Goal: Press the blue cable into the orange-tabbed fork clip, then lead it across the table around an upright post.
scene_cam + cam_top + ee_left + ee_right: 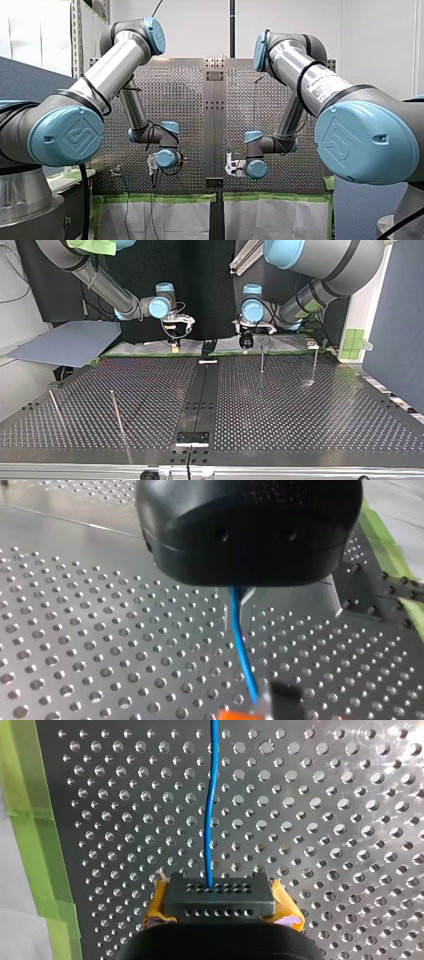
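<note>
In the left wrist view, the blue cable [242, 650] comes out from between the fingers of my black left gripper [239, 599], which is shut on it. It runs down to the orange-tabbed fork clip [240, 714] just ahead. In the right wrist view, my right gripper [220, 892], with yellow pads [285, 907], is shut on the blue cable [210, 820], which runs straight ahead over the perforated plate. In the front view, the thin cable [205, 163] spans between my left gripper [152, 164] and my right gripper [231, 166]. Both grippers hang close above the table's far edge in the top view.
Thin upright posts stand on the perforated table [300, 410]: two near my left gripper [262, 360] [315, 364] and two at the top view's near left [117, 412] [55, 407]. Green tape [30, 820] lines the table edge. A black strip [200, 395] runs down the middle.
</note>
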You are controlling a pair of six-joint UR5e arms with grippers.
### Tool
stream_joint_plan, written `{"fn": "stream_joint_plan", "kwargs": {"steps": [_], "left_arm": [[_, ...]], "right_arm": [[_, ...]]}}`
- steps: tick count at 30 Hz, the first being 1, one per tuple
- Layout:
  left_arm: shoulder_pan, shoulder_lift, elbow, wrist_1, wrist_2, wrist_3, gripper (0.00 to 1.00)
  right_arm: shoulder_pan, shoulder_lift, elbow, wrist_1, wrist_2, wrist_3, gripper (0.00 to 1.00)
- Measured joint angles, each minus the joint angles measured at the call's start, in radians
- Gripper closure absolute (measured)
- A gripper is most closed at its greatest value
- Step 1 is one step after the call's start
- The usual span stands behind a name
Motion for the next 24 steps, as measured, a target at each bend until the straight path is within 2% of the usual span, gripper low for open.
{"fn": "stream_joint_plan", "kwargs": {"steps": [8,13,19,24], "left_arm": [[-0.033,0.028,0.025,-0.045,-0.006,0.037,1.0],[-0.057,0.076,0.031,-0.062,-0.016,0.036,1.0],[-0.074,0.139,0.031,-0.091,-0.023,0.031,1.0],[-0.089,0.187,0.031,-0.111,-0.046,0.032,1.0]], "right_arm": [[-0.007,-0.017,-0.022,0.073,0.029,-0.024,1.0],[-0.01,-0.055,-0.023,0.118,0.044,-0.022,1.0],[-0.01,-0.116,-0.023,0.176,0.045,-0.021,1.0],[-0.01,-0.168,-0.023,0.205,0.045,-0.02,1.0]]}}
